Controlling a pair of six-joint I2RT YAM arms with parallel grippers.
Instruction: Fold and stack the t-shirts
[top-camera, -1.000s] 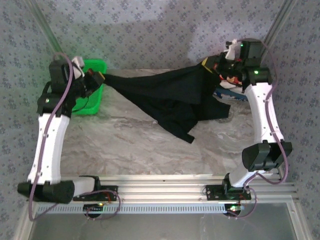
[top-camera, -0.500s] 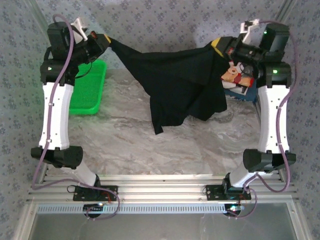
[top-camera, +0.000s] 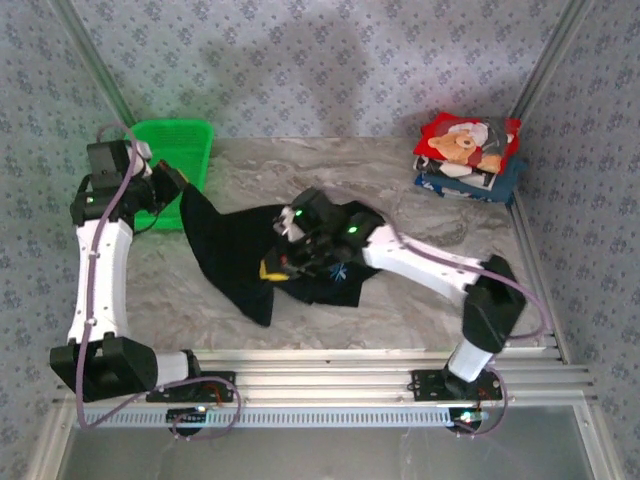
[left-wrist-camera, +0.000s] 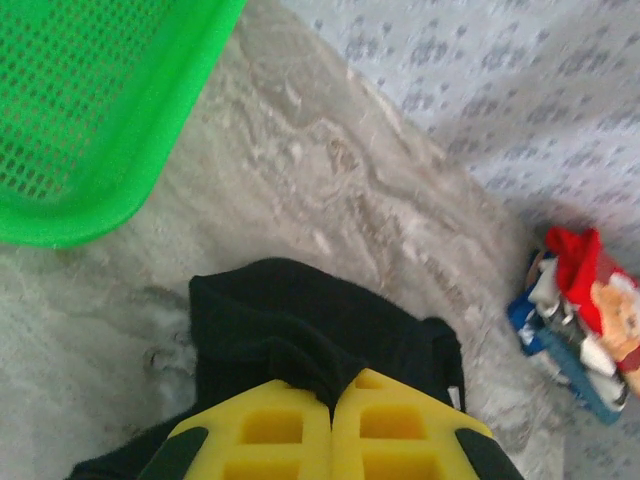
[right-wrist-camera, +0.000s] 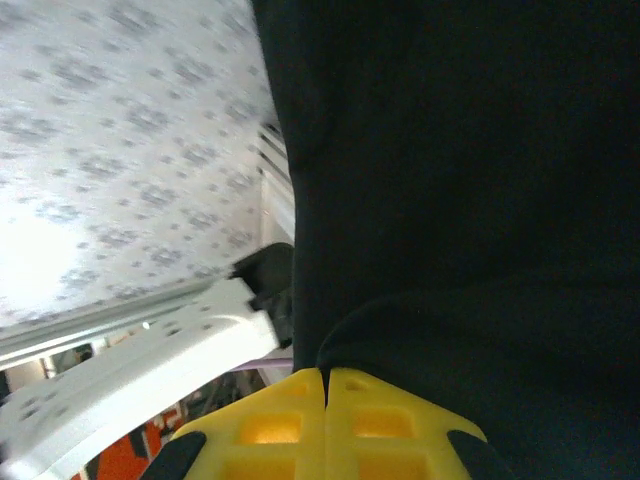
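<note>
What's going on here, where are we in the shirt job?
Both arms are on the black t-shirt, which lies rumpled on the marble table, not yet folded. The left claw pinches its edge beside the green mesh basket. The right claw, its arm stretched to mid-table, is closed on another part of the cloth. A stack of folded shirts, topped by a red teddy-bear shirt, sits in the far right corner, apart from it.

Black t-shirt (top-camera: 230, 255) is showing matt, soft cloth. Green basket (top-camera: 180, 150), upper left, is showing glossy meshed plastic. Tabletop (top-camera: 420, 305) is presenting a smooth marbled finish. Bottom rail (top-camera: 330, 362) is showing ribbed metal.
</note>
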